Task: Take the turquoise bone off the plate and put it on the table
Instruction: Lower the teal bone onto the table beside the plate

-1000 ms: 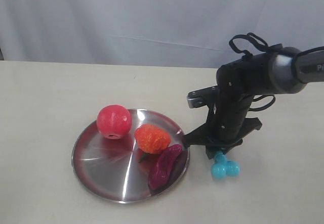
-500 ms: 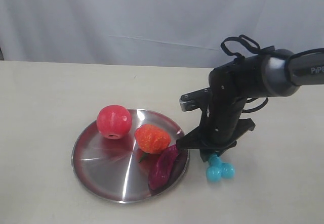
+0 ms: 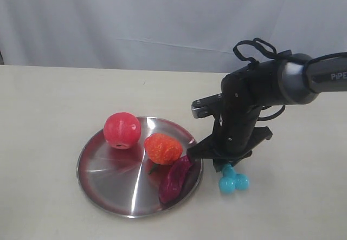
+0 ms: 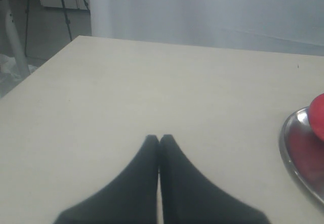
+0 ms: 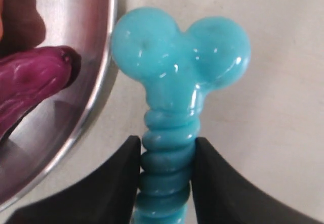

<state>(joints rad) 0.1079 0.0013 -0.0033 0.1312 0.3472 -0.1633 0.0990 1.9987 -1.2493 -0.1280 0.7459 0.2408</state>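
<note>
The turquoise bone (image 3: 233, 181) hangs from my right gripper (image 3: 226, 166) just right of the plate (image 3: 108, 181), its two lower knobs close to the cream table (image 3: 303, 196). In the right wrist view the black fingers (image 5: 121, 183) press on both sides of the bone's (image 5: 177, 62) ribbed shaft, so my right gripper (image 5: 167, 155) is shut on it beside the plate's rim (image 5: 96, 107). I cannot tell whether the knobs touch the table. My left gripper (image 4: 159, 139) is shut with nothing in it, above bare table (image 4: 152, 82) left of the plate (image 4: 293, 153).
On the plate lie a red apple (image 3: 122, 130), an orange strawberry-like toy (image 3: 162, 148) and a purple sweet potato (image 3: 176, 178), whose tip (image 5: 35, 82) lies near the bone. A white cloth backdrop (image 3: 162, 18) hangs behind the table.
My right gripper has carried the bone leftward, nearer the plate's right rim. The left gripper was already shut and has not moved.
</note>
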